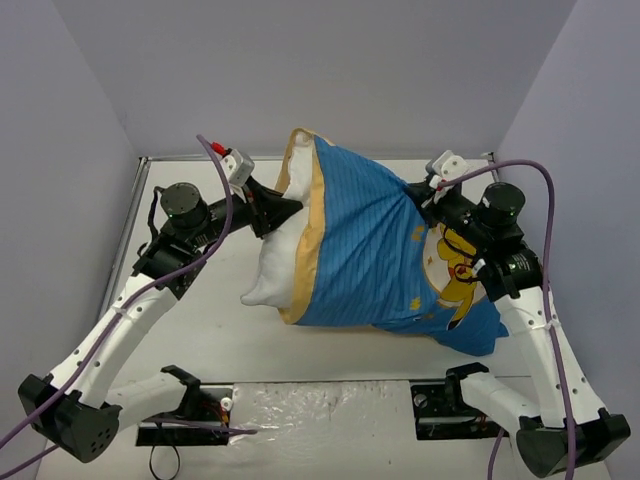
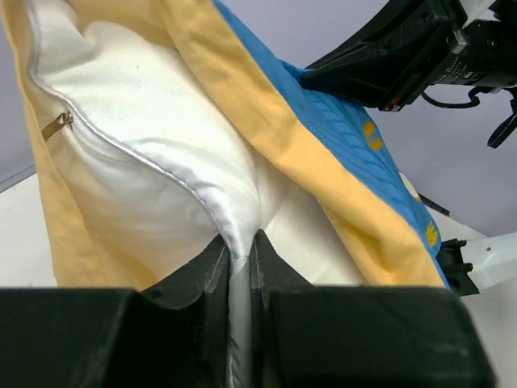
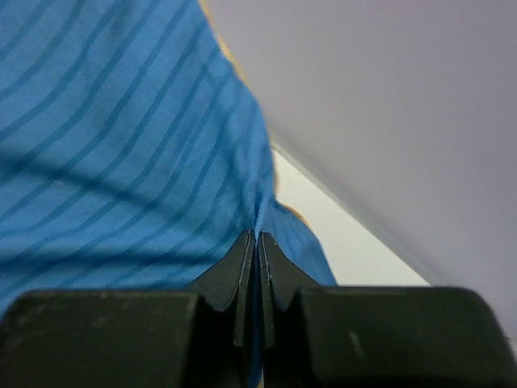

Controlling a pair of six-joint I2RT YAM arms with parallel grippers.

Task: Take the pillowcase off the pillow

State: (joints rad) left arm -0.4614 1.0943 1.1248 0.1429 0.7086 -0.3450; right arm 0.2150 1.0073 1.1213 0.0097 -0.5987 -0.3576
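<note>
The blue pinstriped pillowcase [image 1: 370,250] with its yellow cartoon covers the right part of the white pillow [image 1: 272,270], whose left end sticks out past the yellow hem [image 1: 310,240]. My left gripper [image 1: 292,207] is shut on a pinch of the pillow's white edge [image 2: 241,242], beside the case's yellow lining [image 2: 323,153]. My right gripper [image 1: 418,195] is shut on a fold of the blue pillowcase [image 3: 258,236] at its far right top. The bundle is held up off the table between both arms.
Grey walls close in the white table [image 1: 200,330] at the back and on both sides. A shiny strip [image 1: 320,405] lies between the arm bases at the near edge. Purple cables [image 1: 215,235] loop over each arm. A zipper pull [image 2: 56,124] hangs on the white pillow's seam.
</note>
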